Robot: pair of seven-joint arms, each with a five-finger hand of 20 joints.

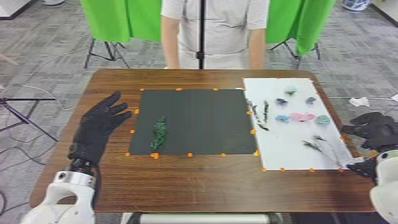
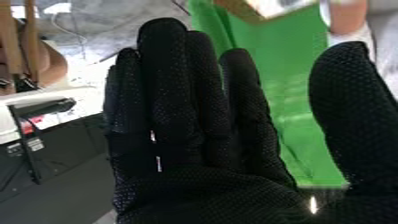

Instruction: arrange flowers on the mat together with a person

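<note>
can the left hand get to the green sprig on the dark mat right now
Probably yes: the left hand is beside the dark mat, the green sprig lies near that side, and nothing stands between them.

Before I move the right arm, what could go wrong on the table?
Judging from the head view:
1. The right hand sits just off the right side of the white sheet; a low sweep inward could drag the thin-stemmed sprigs.
2. The pink flower has blooms close on both sides, so grabbing it may shift them.
3. The left hand is beside the black mat; drifting right could disturb the green sprig.
</note>
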